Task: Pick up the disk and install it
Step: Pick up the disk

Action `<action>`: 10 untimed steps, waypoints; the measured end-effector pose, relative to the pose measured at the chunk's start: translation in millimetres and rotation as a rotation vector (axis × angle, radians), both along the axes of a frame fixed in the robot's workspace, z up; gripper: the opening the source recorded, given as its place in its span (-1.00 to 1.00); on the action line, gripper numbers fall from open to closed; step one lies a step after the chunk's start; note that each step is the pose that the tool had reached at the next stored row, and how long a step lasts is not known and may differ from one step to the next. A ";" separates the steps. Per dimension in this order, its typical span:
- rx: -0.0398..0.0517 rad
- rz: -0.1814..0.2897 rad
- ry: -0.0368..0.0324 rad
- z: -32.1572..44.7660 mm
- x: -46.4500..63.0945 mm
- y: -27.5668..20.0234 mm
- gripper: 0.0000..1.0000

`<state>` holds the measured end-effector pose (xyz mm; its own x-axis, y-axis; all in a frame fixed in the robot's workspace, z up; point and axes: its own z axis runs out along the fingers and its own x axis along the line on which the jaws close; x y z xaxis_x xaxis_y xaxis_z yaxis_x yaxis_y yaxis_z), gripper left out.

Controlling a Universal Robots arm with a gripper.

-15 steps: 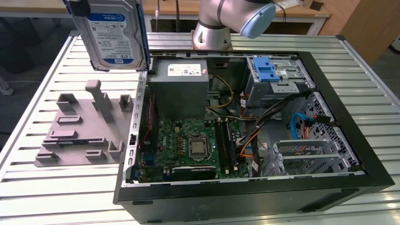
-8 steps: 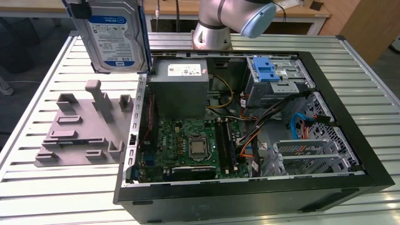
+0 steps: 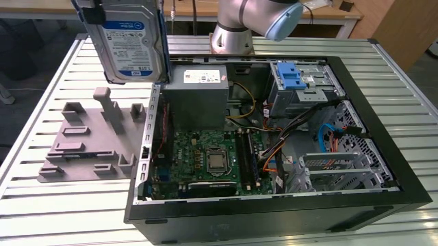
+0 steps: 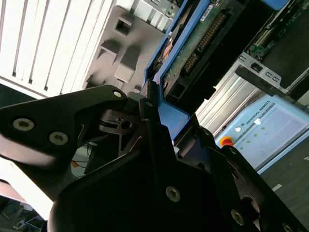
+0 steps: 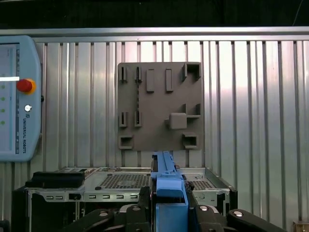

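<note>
In the exterior view, one grey plastic holder with upright posts (image 3: 89,148) lay on the slatted metal worktop (image 3: 61,210) at that view's left. Over the holder's far end, raised clear of the worktop, hung the one flat silver hard disk (image 3: 130,38), upright in its blue plastic bracket, its white-and-blue label facing the camera. To the right stood one open black computer case (image 3: 383,154). Inside it were one grey box-shaped power supply (image 3: 198,95) and, further right, one metal drive cage with a blue latch (image 3: 296,77). One grey robot arm (image 3: 233,31) rose behind the case.

The second wrist view added the grip itself: the black gripper (image 4: 154,104) pinched the disk's blue bracket, and the disk's green circuit board (image 4: 203,43) faced the lens. The first wrist view looked straight down on the holder (image 5: 159,106). One pale blue teach pendant with a red button (image 5: 17,96) lay beside it, and the gripper (image 5: 169,200) clasped the bracket from both sides.
</note>
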<state>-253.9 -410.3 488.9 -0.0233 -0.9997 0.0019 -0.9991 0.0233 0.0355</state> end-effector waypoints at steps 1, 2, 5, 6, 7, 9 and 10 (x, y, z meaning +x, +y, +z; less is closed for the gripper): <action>0.0000 0.000 0.0001 0.0 2.4 -0.4 -0.27; 0.0000 0.000 0.0001 0.0 5.0 -0.6 -0.27; 0.0000 0.000 0.0004 0.0 13.5 -1.0 -0.27; 0.0000 0.000 0.0006 0.0 16.8 -1.2 -0.27; 0.0001 0.000 0.0007 0.0 20.4 -1.4 -0.27; 0.0000 0.000 0.0011 0.0 27.0 -1.6 -0.27; 0.0000 0.000 0.0013 0.0 30.8 -1.8 -0.27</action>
<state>-223.1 -412.1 488.9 -0.0233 -0.9997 0.0019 -0.9991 0.0233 0.0368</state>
